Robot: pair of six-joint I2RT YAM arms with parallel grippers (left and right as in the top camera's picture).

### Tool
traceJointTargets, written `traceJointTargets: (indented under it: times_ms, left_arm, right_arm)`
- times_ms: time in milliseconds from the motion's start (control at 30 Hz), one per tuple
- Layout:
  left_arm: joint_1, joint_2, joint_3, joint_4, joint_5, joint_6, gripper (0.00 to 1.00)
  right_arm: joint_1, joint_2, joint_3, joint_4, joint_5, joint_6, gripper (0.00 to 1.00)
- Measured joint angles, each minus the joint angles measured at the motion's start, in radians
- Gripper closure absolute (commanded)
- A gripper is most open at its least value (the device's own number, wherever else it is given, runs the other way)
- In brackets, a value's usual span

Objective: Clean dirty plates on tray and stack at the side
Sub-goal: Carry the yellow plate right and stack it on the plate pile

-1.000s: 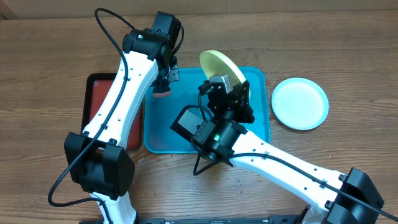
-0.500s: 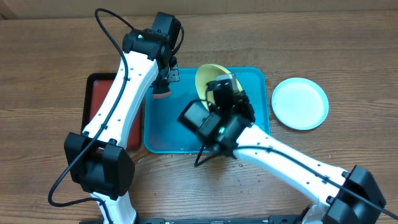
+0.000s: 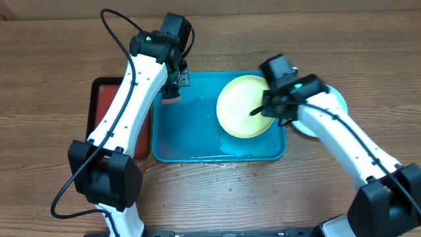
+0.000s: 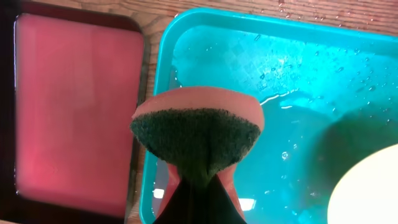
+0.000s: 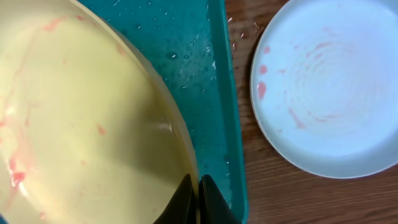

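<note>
- The left end effector hung over the upper left corner of the turquoise tray, its fingers pressed together on a sponge.
- In the left wrist view the sponge showed a dark green scouring face with a pink layer above it, folded in the pinch, over the tray's left rim.
- The tray floor was wet, with drops and a thin pool.
- A red tray with a black rim lay just beside it, at the left of the frame.
- The lime plate filled the right half of the turquoise tray, with red smears across its face.
- The right end effector pinched that plate's rim, and its fingertips were closed on the edge at the bottom of the wrist view.
- A pale plate with pink-red smears sat on the table just right of the tray, apart from it.
- Overhead, the right arm hid most of it.
</note>
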Motion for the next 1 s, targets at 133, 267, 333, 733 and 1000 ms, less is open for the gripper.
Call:
traceJointTargets:
  times_ms: [133, 267, 333, 733, 1000]
  left_arm:
    - [0.0, 0.0, 0.0, -0.001, 0.0, 0.0, 0.96]
    - [0.0, 0.0, 0.0, -0.001, 0.0, 0.0, 0.95]
    - [0.0, 0.0, 0.0, -0.001, 0.0, 0.0, 0.96]
    - [0.0, 0.0, 0.0, -0.001, 0.001, 0.0, 0.95]
    - [0.0, 0.0, 0.0, -0.002, 0.001, 0.0, 0.96]
  right_arm:
    - [-0.076, 0.0, 0.0, 0.01, -0.113, -0.013, 0.96]
    - [-0.135, 0.0, 0.0, 0.012, -0.203, -0.029, 0.96]
    - [-0.166, 0.0, 0.0, 0.013, -0.247, -0.037, 0.96]
    - [-0.348, 0.0, 0.0, 0.008, -0.389, -0.085, 0.96]
    - [-0.406, -0.014, 0.0, 0.004, -0.438, -0.097, 0.96]
